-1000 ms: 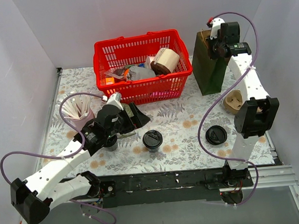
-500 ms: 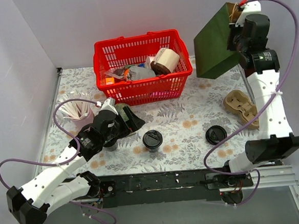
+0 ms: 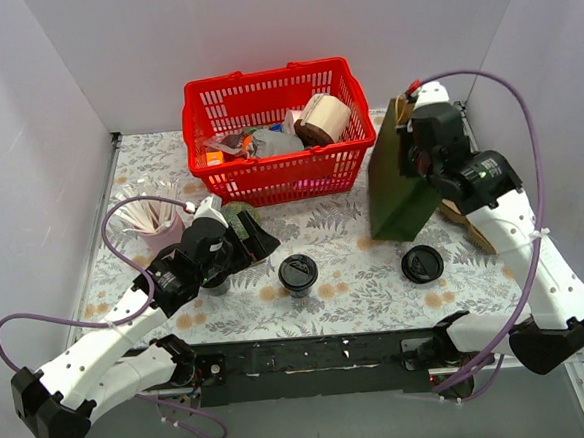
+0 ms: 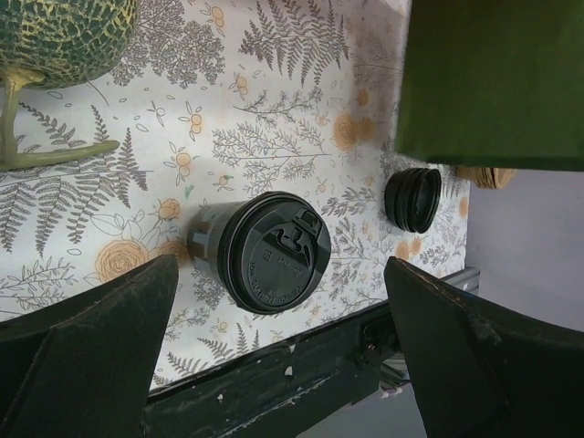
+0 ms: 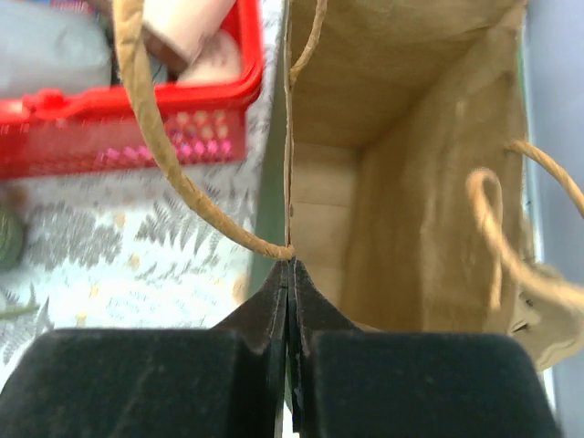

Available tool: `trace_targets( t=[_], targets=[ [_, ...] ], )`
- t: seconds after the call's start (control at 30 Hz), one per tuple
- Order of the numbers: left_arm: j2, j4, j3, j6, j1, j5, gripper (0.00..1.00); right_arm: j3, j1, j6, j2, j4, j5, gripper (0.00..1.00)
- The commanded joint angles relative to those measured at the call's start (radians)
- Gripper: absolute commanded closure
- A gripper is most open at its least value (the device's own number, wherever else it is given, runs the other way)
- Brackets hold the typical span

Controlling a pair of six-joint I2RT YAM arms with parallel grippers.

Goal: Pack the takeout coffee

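Note:
The takeout coffee (image 3: 298,274), a black cup with a black sip lid, stands on the floral table near the front middle. It also shows in the left wrist view (image 4: 274,251). My left gripper (image 3: 258,238) is open and empty, just left of the cup and above it, and the cup shows between its fingers (image 4: 100,319). My right gripper (image 3: 409,131) is shut on the top rim of a dark green paper bag (image 3: 397,177). It holds the bag upright, right of the cup. The right wrist view looks into the bag's open brown inside (image 5: 411,210), with the gripper (image 5: 290,266) pinching its wall.
A loose black lid (image 3: 421,264) lies right of the cup. A tan cardboard cup tray (image 3: 460,212) lies partly behind the right arm. A red basket (image 3: 279,175) of goods stands at the back. A green melon (image 3: 238,218) and a container of white stirrers (image 3: 150,217) are at the left.
My right gripper has brought the green bag forward from the back right to the middle right, upright. My left arm has shifted only slightly.

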Motion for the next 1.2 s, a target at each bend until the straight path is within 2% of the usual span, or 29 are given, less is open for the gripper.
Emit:
trace_targets(
  t=[0.0, 0.37, 0.57, 0.73, 1.03, 1.13, 1.17],
  targets=[
    [-0.026, -0.021, -0.011, 0.004, -0.002, -0.025, 0.02, -0.065, 0.116, 0.126, -0.043, -0.044, 0.093, 0.99],
    [-0.026, -0.021, -0.026, -0.006, -0.002, -0.036, 0.02, -0.154, 0.360, 0.209, -0.043, -0.065, 0.036, 0.99],
    [-0.021, -0.021, -0.026, 0.000, -0.002, -0.039, 0.02, -0.254, 0.487, 0.265, -0.098, 0.007, -0.057, 0.99],
    [-0.026, -0.024, -0.023, 0.004, -0.002, -0.048, 0.02, -0.274, 0.587, 0.324, -0.109, 0.022, -0.014, 0.99],
    [-0.034, -0.044, -0.012, 0.009, -0.002, -0.069, 0.02, -0.254, 0.662, 0.348, -0.089, 0.085, 0.001, 0.98],
    [-0.037, -0.046, -0.015, 0.007, -0.002, -0.077, 0.02, -0.250, 0.671, 0.354, -0.077, 0.094, 0.009, 0.89],
    [-0.037, -0.047, -0.015, 0.007, -0.002, -0.079, 0.02, -0.249, 0.671, 0.353, -0.074, 0.099, 0.009, 0.82]
  ],
)
